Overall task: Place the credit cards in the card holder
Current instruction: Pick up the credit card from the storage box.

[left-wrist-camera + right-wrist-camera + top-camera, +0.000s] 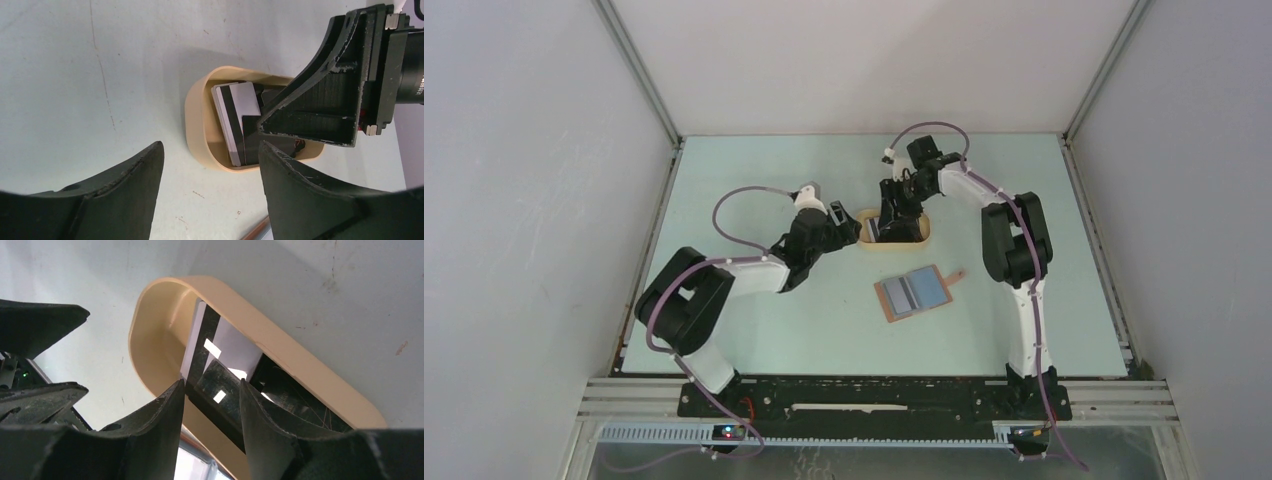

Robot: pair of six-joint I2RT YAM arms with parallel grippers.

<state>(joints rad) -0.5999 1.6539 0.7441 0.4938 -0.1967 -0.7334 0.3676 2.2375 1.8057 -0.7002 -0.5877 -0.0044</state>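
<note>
Counting one tray (195, 125), one card holder (914, 294), at least three credit cards (242, 102).

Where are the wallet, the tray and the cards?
wallet (913, 294), top view, on its open blue inside.
tray (194, 122), left wrist view, on its outer wall.
cards (245, 100), left wrist view, on the top card's grey face.
</note>
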